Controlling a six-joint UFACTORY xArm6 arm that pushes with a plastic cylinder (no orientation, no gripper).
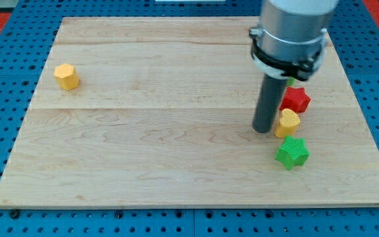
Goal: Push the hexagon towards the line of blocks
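Resting on the table (176, 164) at the view's right, my tip (263, 130) stands just to the left of a yellow block (287, 123), so close that they look to be touching, though I cannot tell for sure. I carry no gripper, only this dark rod, so nothing is grasped or let go; all I can do is shove. That yellow block sits in the middle of a short, roughly vertical row: a red star (296, 99) just above it, partly hidden behind my rod, and a green star (292, 152) just below it. These three and a green block beyond the red star, mostly hidden behind my arm, read as the line of blocks named in the task. The orange-yellow hexagon (66, 76) lies well apart from all this, alone near the table's upper-left corner. My tip is therefore on the wrong side for the job: to drive the hexagon rightward I judge I must travel across the table and come round to its left face, keeping clear of the row so I do not scatter it.
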